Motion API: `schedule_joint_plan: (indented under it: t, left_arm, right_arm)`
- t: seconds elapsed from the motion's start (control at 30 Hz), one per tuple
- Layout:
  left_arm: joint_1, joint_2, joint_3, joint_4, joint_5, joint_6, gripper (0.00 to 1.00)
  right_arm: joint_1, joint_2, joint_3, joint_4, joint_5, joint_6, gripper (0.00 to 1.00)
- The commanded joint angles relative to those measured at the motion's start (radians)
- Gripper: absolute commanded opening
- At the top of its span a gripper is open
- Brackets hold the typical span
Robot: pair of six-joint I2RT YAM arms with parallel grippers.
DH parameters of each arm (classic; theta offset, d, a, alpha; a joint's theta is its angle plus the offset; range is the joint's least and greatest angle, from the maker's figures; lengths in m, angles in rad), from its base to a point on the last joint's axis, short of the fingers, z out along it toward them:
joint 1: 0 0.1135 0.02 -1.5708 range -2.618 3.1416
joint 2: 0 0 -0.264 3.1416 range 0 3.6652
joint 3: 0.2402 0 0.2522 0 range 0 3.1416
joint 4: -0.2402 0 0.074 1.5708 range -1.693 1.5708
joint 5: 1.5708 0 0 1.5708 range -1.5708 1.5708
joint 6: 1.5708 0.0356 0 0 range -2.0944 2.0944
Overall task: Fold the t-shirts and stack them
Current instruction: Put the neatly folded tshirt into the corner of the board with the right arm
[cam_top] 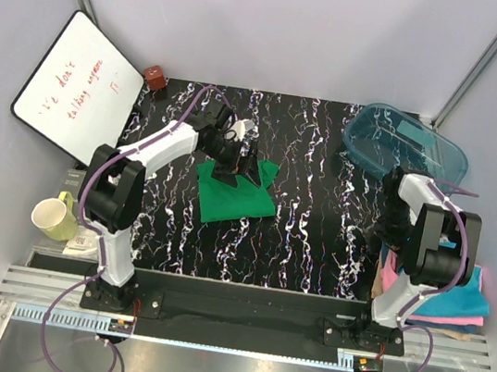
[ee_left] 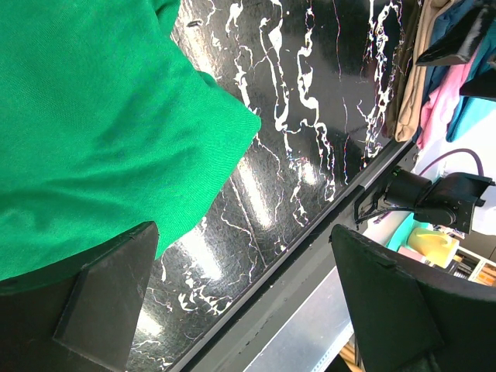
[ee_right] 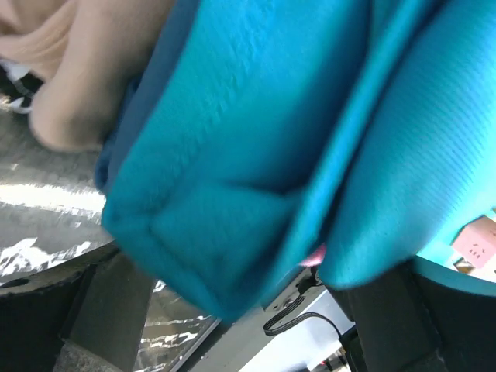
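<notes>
Marbled surface [cam_top: 315, 243] shows through the teal tub [cam_top: 449, 162]; green t-shirt [cam_top: 241, 205] lies folded square; left fingers [ee_left: 108, 302] and right fingers [ee_right: 108, 310] spread wide.

Green t-shirt [ee_left: 101, 132]: matt, fine-knit cloth. Teal-blue t-shirt [ee_right: 256, 124]: soft ribbed cloth. Bench [ee_left: 310, 101]: glossy black, white marbling, glare spots. Tub [cam_top: 406, 146]: clear teal plastic.

I've got the black marbled table [cam_top: 315, 238] carrying a folded green t-shirt [cam_top: 241, 202], a clear teal tub [cam_top: 439, 160], and a stack of t-shirts [cam_top: 467, 303] at its right edge.

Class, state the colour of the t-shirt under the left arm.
Bright green t-shirt, clearest in the left wrist view.
</notes>
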Motion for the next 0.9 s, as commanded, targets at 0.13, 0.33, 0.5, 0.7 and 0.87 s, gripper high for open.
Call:
schedule_joint_plan:
  t: [0.13, 0.33, 0.5, 0.7, 0.87]
  left_arm:
    - [-0.002, -0.021, 0.042, -0.003, 0.005, 0.022, 0.99]
    - [-0.002, -0.026, 0.041, -0.012, 0.001, 0.026, 0.99]
    - [-0.002, -0.029, 0.045, -0.017, -0.002, 0.029, 0.99]
    - [-0.002, -0.034, 0.051, -0.027, -0.006, 0.036, 0.99]
    - [-0.002, -0.035, 0.051, -0.032, -0.011, 0.037, 0.99]
  right_arm:
    - [-0.01, 0.118, 0.005, -0.052, 0.097, 0.068, 1.0]
    - [-0.01, 0.148, 0.013, -0.021, 0.082, 0.045, 0.92]
    - [-0.01, 0.172, 0.014, -0.001, 0.077, 0.028, 0.73]
    - [-0.011, 0.184, -0.001, 0.035, 0.028, 0.002, 0.0]
    - [-0.013, 0.175, -0.015, 0.072, -0.02, -0.032, 0.0]
